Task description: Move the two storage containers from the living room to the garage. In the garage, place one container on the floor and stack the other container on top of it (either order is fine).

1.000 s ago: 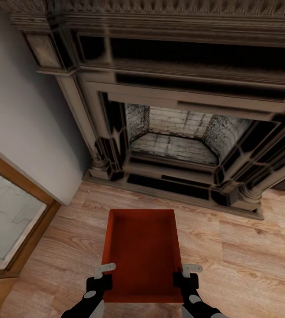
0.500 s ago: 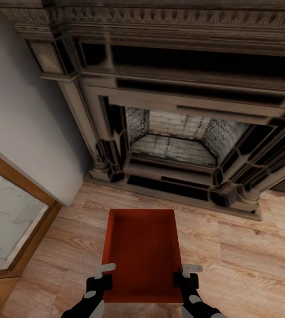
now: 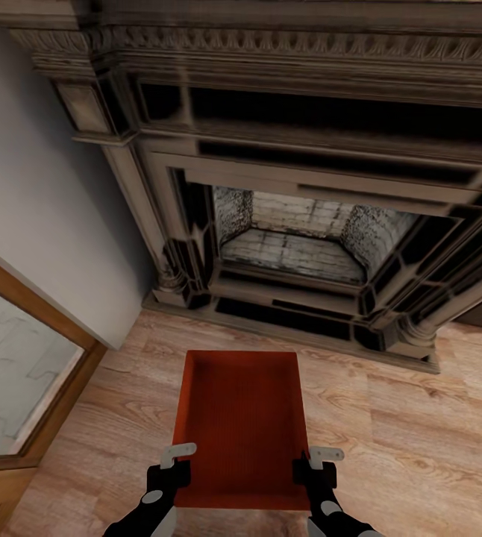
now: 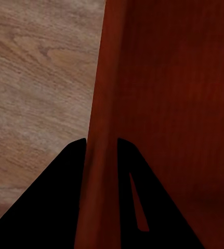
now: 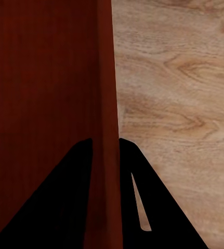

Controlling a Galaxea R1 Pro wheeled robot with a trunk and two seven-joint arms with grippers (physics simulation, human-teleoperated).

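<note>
An orange-red storage container hangs level over the light wood-plank floor of the living room, in front of the fireplace. My left gripper is shut on its left wall near the front corner. In the left wrist view that wall runs between the two dark fingers. My right gripper is shut on the right wall, and the right wrist view shows the wall pinched between its fingers. The box is empty inside.
The ornate dark fireplace surround with its brick firebox stands close ahead. A white wall runs along the left. A wood-framed glass panel sits low at the left. Open plank floor lies to the right.
The whole view has shifted slightly, with the fireplace a little lower in frame; the camera moved. Both grippers keep the same hold on the container.
</note>
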